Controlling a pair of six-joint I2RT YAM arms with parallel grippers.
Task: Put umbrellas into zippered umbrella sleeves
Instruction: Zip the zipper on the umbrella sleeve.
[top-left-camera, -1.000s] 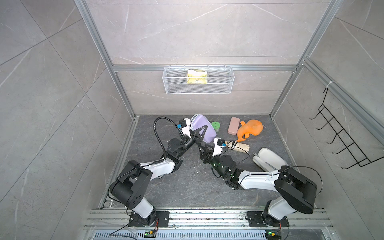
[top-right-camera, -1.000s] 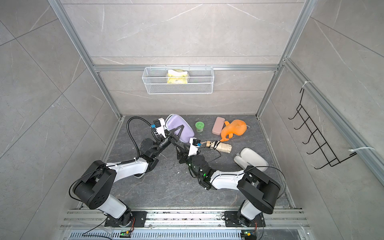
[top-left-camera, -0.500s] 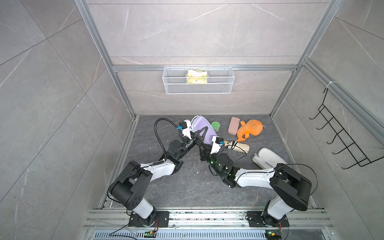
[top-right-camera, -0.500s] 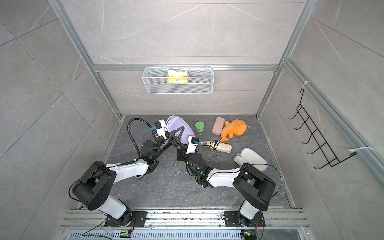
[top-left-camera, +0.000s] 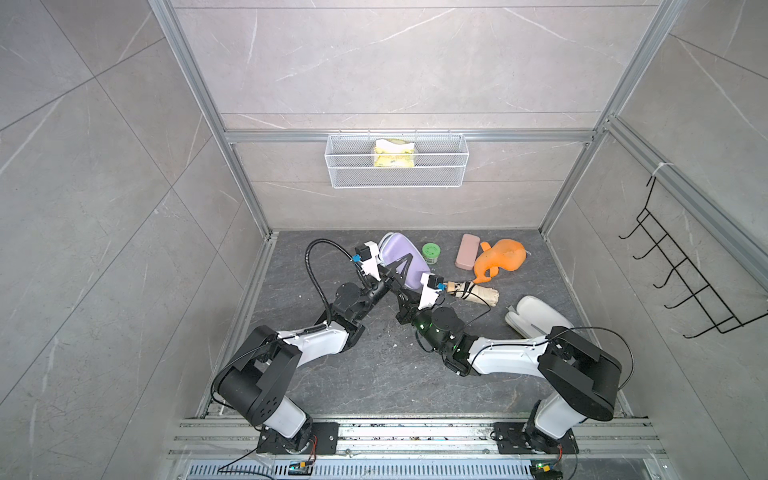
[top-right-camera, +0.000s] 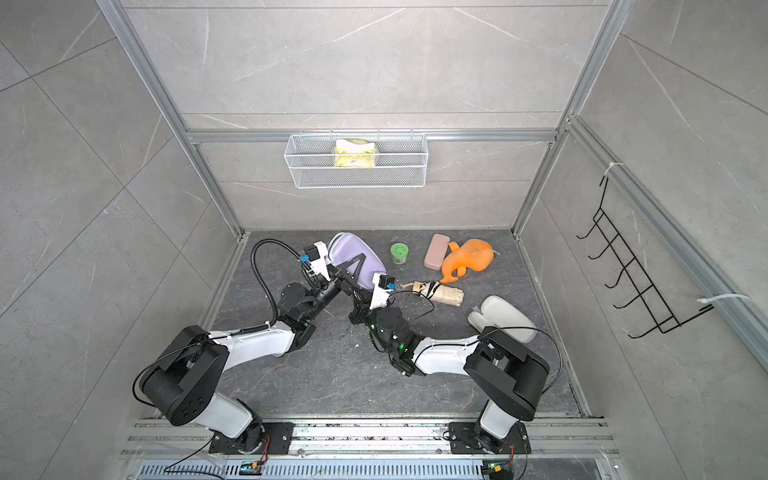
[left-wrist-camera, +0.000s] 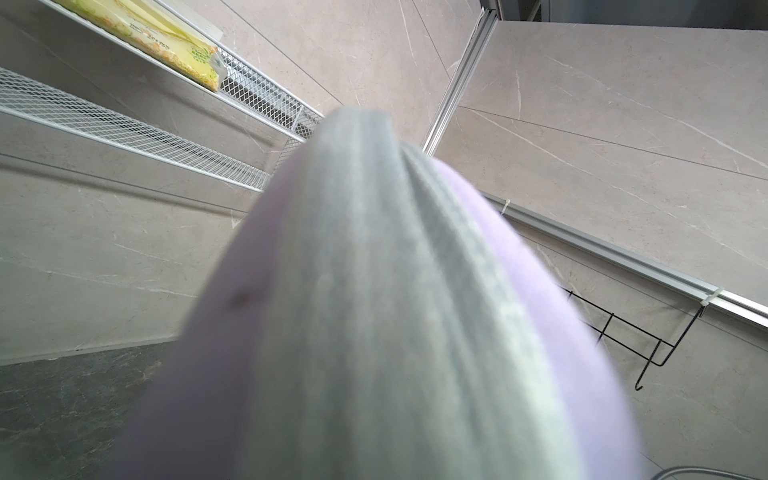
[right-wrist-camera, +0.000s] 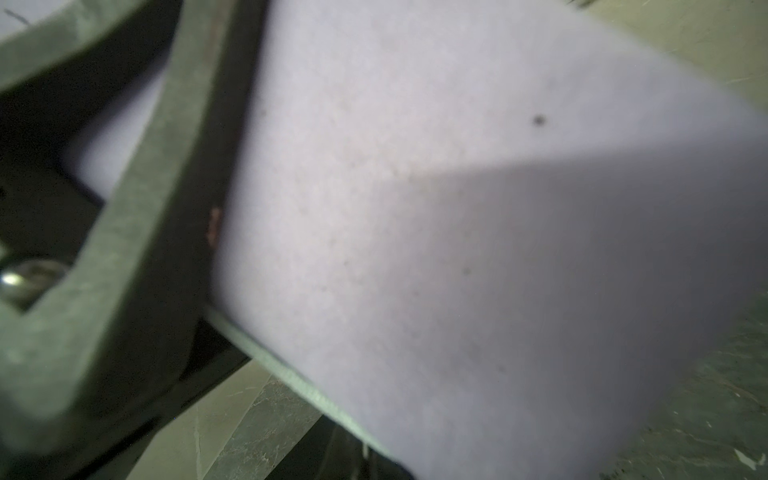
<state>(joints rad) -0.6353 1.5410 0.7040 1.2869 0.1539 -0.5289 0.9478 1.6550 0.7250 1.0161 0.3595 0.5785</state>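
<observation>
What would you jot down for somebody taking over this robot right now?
Left gripper: shut on the lilac sleeve, holding it.
Right gripper: shut at that sleeve's near end; what it pinches is hidden.
Beige umbrella: loose on the floor, outside any sleeve.
Cream sleeve: on the floor, apart from that umbrella.
Done: unclear, as the lilac sleeve's contents are hidden.
Left: the beige umbrella has yet to go into a sleeve.

Eleven o'clock, lilac sleeve (top-left-camera: 400, 254), grey zip edge; twelve, green tub (top-left-camera: 431, 252); one, pink case (top-left-camera: 467, 251) and orange toy (top-left-camera: 500, 259); centre, beige umbrella (top-left-camera: 478, 294) with black-and-white markings; three, cream sleeve (top-left-camera: 540, 320).
</observation>
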